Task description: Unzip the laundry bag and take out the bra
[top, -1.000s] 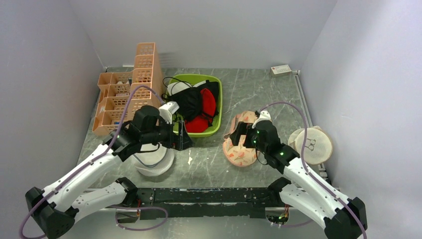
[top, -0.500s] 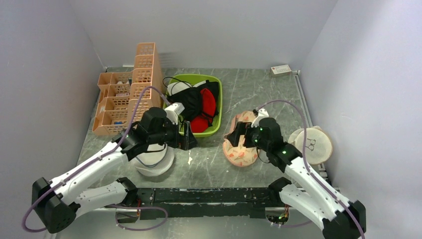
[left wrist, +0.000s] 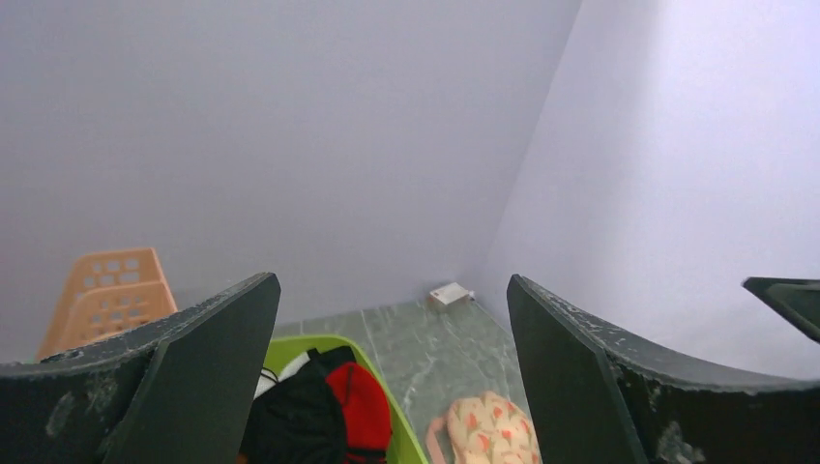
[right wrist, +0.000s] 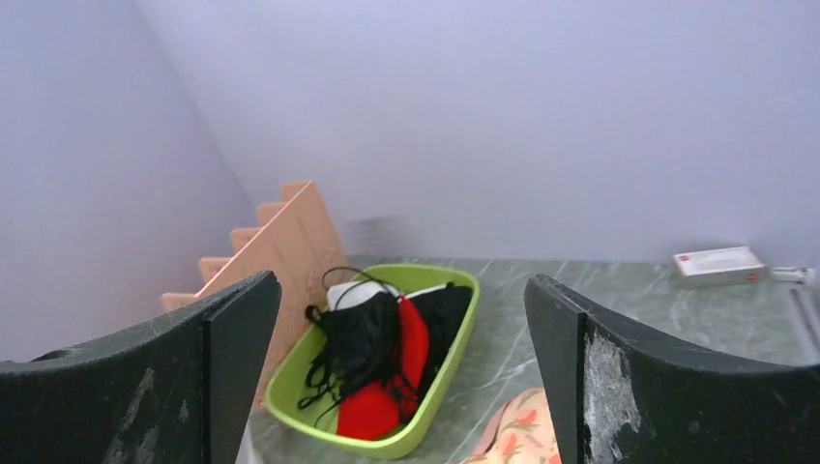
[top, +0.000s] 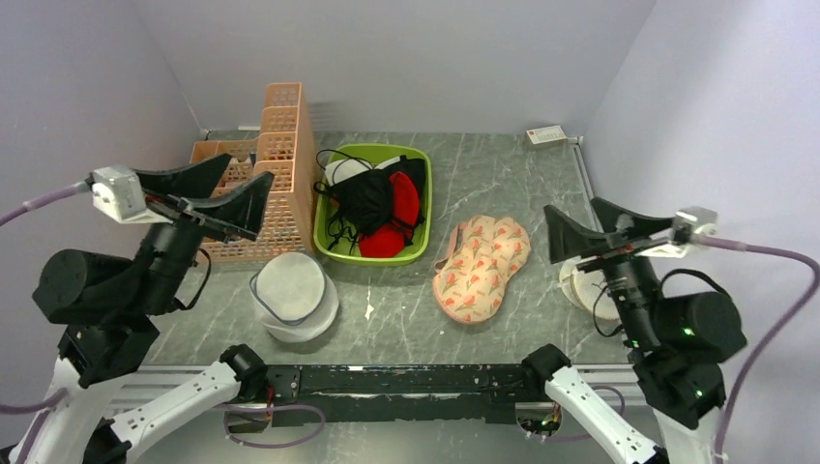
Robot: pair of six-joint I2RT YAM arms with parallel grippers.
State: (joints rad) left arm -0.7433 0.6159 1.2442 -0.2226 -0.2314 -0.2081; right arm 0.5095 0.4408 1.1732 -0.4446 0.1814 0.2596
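Note:
The white mesh laundry bag (top: 293, 293) lies on the table in front of the green bin, with nothing touching it. The red bra (top: 387, 227) lies in the green bin (top: 422, 208), partly under a black garment (top: 366, 201). It also shows in the left wrist view (left wrist: 360, 406) and the right wrist view (right wrist: 382, 401). My left gripper (top: 220, 188) is raised high over the left side, open and empty. My right gripper (top: 600, 227) is raised high at the right, open and empty. In both wrist views the jaws (left wrist: 392, 367) (right wrist: 401, 367) stand wide apart with nothing between them.
An orange slotted organizer (top: 280, 164) stands at the back left. A peach floral padded item (top: 481, 266) lies right of the bin. A cream round pouch (top: 578, 285) sits partly hidden behind the right arm. A small white box (top: 546, 134) lies at the back right.
Both arms have pulled back and lifted high off the table. The left gripper has left the laundry bag and bin, and the right gripper has left the peach floral item.

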